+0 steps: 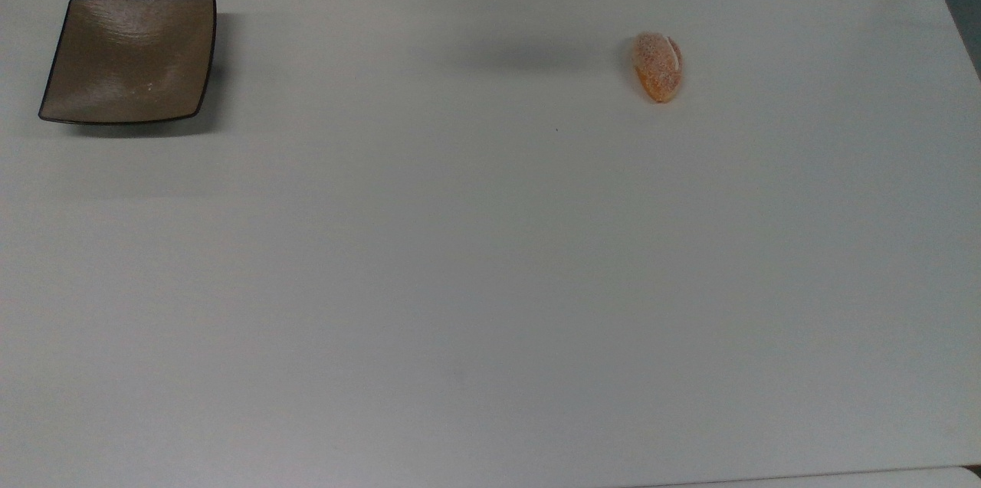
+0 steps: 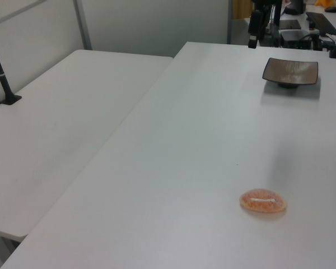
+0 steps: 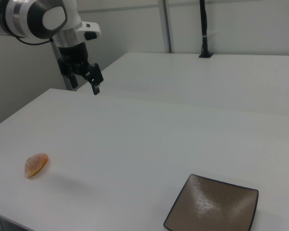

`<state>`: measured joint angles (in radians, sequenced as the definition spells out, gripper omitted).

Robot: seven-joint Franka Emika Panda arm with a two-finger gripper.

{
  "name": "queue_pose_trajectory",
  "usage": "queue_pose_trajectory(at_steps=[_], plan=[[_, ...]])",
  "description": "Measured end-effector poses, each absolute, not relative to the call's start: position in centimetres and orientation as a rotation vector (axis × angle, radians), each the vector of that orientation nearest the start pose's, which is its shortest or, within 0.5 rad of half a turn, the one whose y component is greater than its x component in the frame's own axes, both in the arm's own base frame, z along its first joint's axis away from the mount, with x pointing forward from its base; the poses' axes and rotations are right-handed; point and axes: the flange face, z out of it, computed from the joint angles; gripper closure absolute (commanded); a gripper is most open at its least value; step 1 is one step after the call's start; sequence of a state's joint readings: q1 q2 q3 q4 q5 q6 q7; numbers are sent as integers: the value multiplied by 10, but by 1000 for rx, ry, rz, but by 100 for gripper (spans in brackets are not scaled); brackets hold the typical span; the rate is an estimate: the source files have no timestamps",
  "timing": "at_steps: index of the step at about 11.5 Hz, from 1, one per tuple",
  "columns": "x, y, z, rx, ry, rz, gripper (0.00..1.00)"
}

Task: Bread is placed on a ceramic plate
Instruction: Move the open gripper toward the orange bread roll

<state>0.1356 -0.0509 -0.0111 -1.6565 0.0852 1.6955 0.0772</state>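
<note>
We see the white tabletop [image 1: 490, 281] carrying the ceramic plate [image 1: 130, 59] at the top view's far left, bare. The gripper [image 3: 89, 77] hangs high in the right view; it is fully open. The bread [image 1: 657, 67] lies well apart, at the top view's right, likely light and soft: grasp gently across its narrow middle.
</note>
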Motion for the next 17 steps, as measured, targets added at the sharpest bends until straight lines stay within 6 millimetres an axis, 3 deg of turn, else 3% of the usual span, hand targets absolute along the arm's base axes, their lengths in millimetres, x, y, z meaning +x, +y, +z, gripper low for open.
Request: queue_pose_trajectory(at_steps=[10,13,17], plan=[[545,76,619,-3046,-61,-109,0],[544,76,603,-3051,-60,-60,0],[541,106,594,-3049,-139,-32,0]])
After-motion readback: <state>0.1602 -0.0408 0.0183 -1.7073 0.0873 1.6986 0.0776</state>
